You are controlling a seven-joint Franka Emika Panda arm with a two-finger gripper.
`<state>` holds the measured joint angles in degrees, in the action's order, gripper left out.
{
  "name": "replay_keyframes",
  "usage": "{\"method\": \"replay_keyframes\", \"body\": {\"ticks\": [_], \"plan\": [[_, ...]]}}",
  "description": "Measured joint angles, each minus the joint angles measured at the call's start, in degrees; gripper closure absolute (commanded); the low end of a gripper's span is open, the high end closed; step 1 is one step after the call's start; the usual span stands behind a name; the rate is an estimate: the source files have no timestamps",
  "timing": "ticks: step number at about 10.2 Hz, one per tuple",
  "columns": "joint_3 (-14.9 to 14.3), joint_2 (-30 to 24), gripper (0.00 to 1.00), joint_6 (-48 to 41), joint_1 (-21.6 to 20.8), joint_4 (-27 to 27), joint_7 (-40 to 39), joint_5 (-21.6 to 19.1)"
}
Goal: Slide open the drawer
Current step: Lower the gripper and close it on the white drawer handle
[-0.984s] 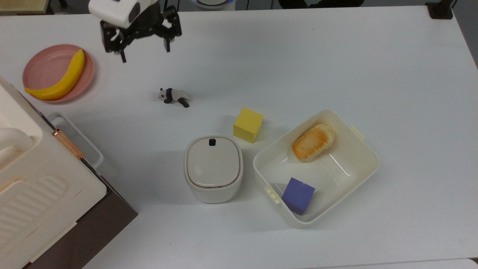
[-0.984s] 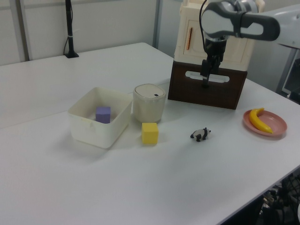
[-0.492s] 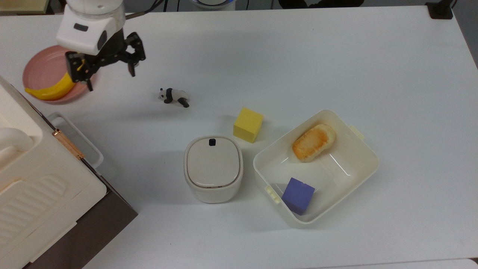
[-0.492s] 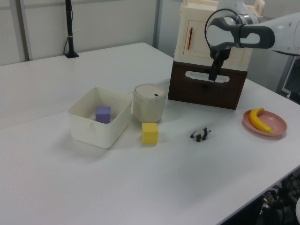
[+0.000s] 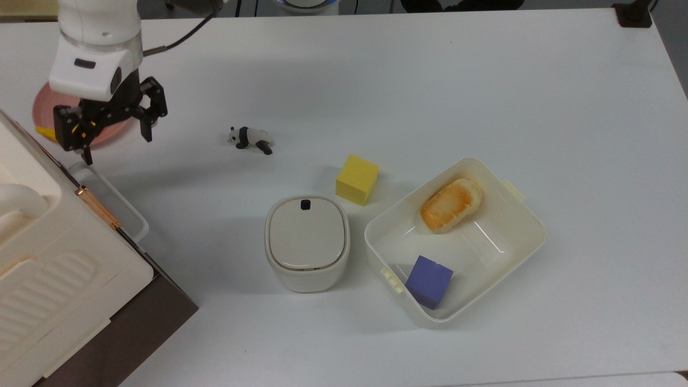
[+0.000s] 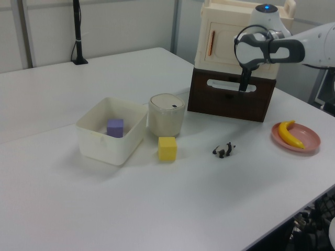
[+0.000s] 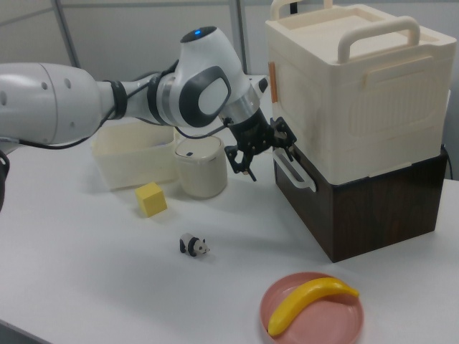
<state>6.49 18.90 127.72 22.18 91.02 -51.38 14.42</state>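
Beside the drawer (image 7: 337, 215), end effector (image 5: 116, 144) spread.

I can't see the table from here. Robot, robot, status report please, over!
Gripper open, empty, hovering beside the white handle. Drawer shut, handle not gripped. Cream case stacked on the drawer; nothing between fingers and handle.

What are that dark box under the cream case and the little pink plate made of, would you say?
The drawer looks like dark brown wood or a wood-look laminate: matte, with faint grain on its side. Its loop handle seems to be white plastic, smooth and slightly glossy. The pink plate looks like matte plastic, with an even colour and a soft rim, though glazed ceramic can't be ruled out.
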Motion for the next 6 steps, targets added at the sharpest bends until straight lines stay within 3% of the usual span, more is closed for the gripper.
{"method": "replay_keyframes", "body": {"ticks": [3,6], "plan": [[0.00,3.88,0.08,7.11,0.13,0.13,-0.21,2.34],[0.41,5.16,0.08,8.19,0.00,0.00,1.01,2.44]]}}
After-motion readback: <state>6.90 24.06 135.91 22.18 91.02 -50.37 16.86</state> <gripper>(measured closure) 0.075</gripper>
